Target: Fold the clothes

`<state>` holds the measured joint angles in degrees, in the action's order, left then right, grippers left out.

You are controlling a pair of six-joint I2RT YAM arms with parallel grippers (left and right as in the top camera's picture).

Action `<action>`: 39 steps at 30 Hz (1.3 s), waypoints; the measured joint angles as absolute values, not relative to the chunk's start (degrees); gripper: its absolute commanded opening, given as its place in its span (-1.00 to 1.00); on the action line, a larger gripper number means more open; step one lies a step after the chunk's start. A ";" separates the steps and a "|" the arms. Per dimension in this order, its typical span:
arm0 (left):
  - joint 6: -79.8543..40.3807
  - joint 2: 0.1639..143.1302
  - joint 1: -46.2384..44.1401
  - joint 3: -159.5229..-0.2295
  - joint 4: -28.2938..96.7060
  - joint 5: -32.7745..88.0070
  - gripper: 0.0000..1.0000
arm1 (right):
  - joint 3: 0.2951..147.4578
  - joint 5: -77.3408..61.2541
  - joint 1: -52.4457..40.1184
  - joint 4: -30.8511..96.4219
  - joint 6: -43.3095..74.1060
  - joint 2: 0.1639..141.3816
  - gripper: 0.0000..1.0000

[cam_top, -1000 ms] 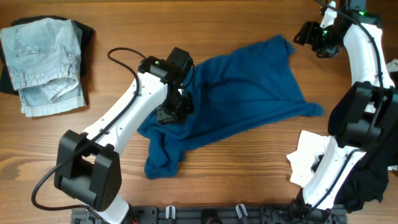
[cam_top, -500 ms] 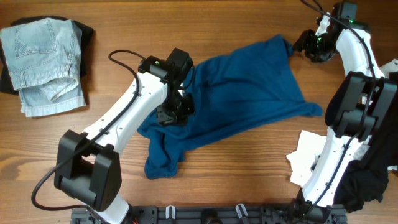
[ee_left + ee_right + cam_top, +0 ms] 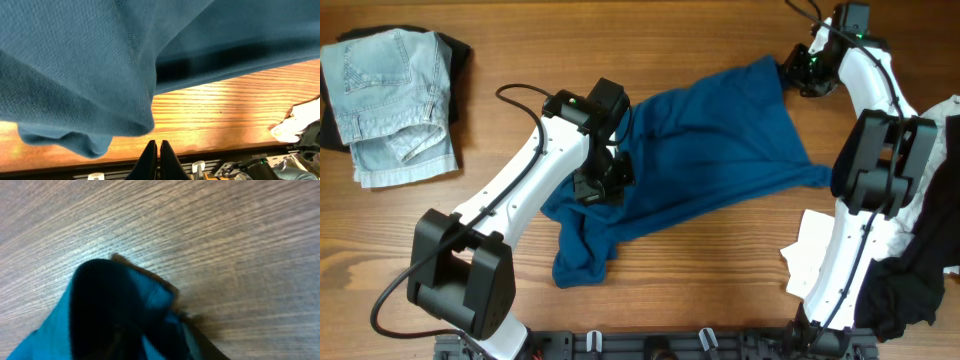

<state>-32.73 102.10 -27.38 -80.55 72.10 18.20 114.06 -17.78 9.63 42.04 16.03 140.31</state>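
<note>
Across the middle of the wooden table [image 3: 720, 270], a rumpled dark blue shirt [image 3: 720, 140], bunched at its near left end. At the far left, folded pale blue jeans [image 3: 395, 100] on a black garment [image 3: 460, 50]. At the near right edge, a black piece [image 3: 905, 300] and a white piece [image 3: 815, 245]. Above the shirt's left part, the left gripper [image 3: 155, 150], fingers pressed together, empty. At the shirt's far right corner, the right gripper [image 3: 798, 70]; blurred, grip impossible to tell.
</note>
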 measured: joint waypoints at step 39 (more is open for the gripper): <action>-32.75 102.10 -27.38 -80.55 70.81 18.20 -0.92 | 141.08 -39.83 1.34 55.66 -18.35 118.50 -0.91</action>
<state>-32.75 102.10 -27.38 -80.55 70.81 18.20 141.08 -39.83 1.34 55.66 -18.35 118.50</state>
